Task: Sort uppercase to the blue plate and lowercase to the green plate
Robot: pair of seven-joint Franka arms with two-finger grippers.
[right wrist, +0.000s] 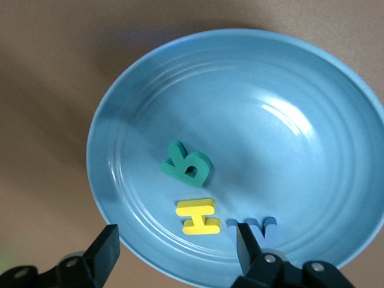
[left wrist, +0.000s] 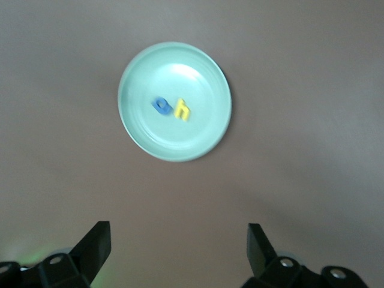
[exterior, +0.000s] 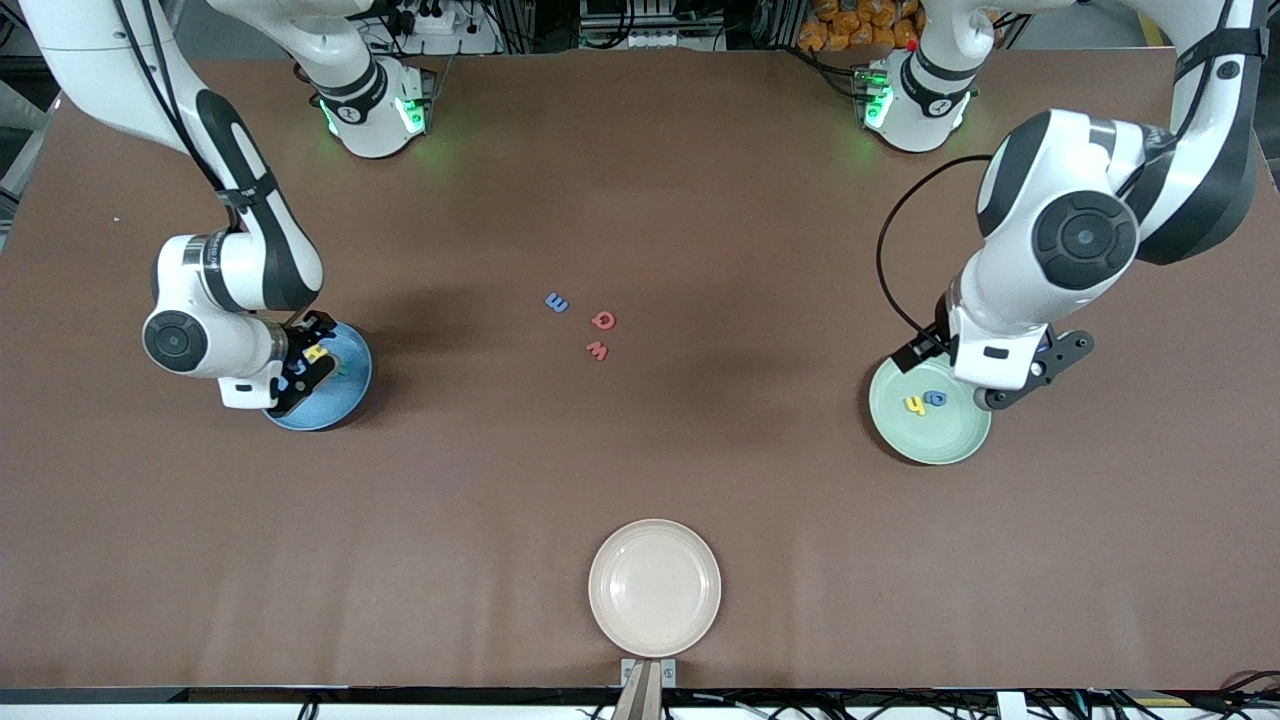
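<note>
Blue plate: the blue plate [right wrist: 252,78] sits near the right arm's end of the table, with the teal R [right wrist: 186,164], yellow H [right wrist: 198,216] and blue W [right wrist: 255,228] lying flat inside it, close together but apart.
Green plate: the green plate [left wrist: 210,72] lies near the left arm's end, holding the yellow h [left wrist: 182,110] and blue a [left wrist: 160,106] side by side, nearly touching.
Still loose: the red Q [exterior: 603,319], red w [exterior: 597,350] and a small blue letter [exterior: 556,302] are clustered mid-table on the bare surface, well apart from both plates.
My right gripper: my right gripper [right wrist: 177,252] hangs low over the blue plate, fingers spread wide and empty, the yellow H just beneath the gap.
My left gripper: my left gripper [left wrist: 178,249] hovers high above the green plate, fingers fully apart, holding nothing.
Surface: a brown matte table [exterior: 640,180], evenly lit, soft shadows under both arms.
Also there: a cream plate [exterior: 654,588] nearest the front camera, nothing in it.
Room: cables, racks and an orange heap [exterior: 860,22] line the edge by the arm bases.
</note>
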